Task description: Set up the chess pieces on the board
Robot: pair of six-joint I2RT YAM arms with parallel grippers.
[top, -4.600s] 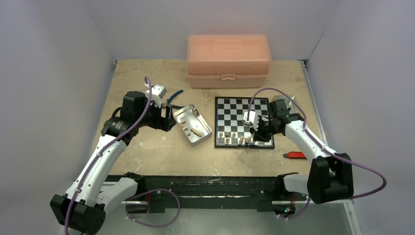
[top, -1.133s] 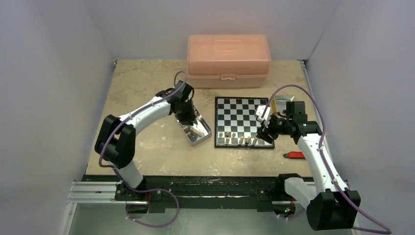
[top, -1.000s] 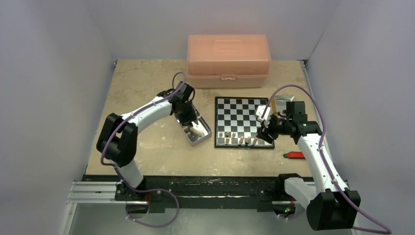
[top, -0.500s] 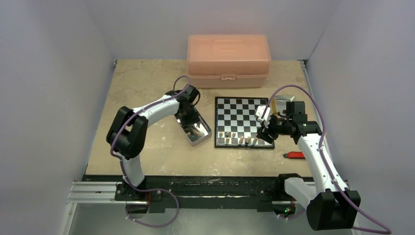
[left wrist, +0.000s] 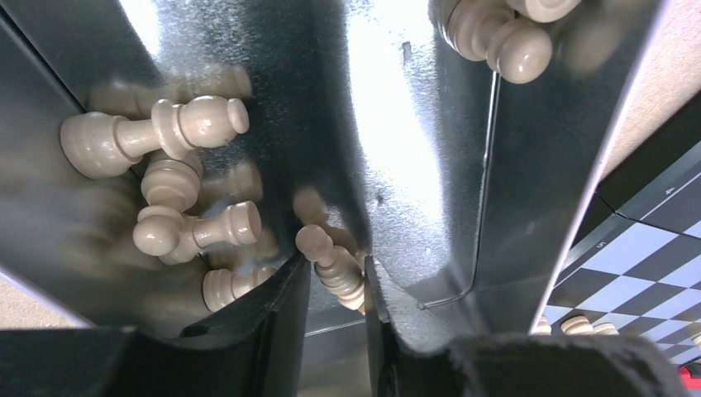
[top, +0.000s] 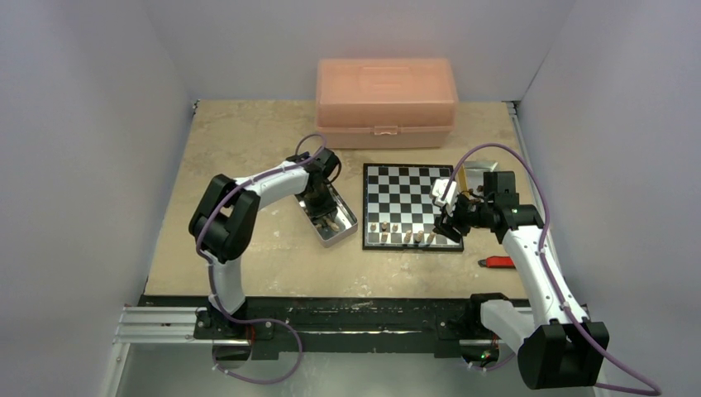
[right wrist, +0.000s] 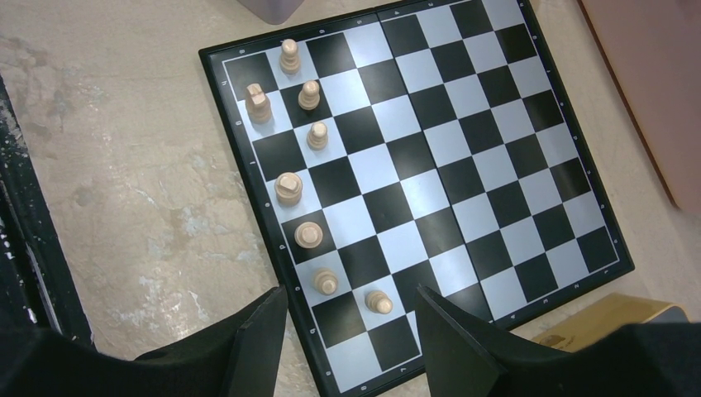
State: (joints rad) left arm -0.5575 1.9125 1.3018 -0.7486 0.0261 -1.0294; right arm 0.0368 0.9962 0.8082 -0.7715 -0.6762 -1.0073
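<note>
Reaches into the open metal tin with the left gripper, the tin lying mid-desk just left of the board. Brackets one light chess piece on the tin floor between the two fingers; impossible to tell whether clamped or merely straddled. More light chess pieces on their sides in the tin, some blurred. Hovers over the board's near right corner with the right gripper, its fingers spread wide and holding nothing. Eight chess pieces upright on the board, all light, all within the two rows along its near edge. Large pink box against the desk's far edge. Small red object toward the desk's right edge, just past the board's near right corner.
</note>
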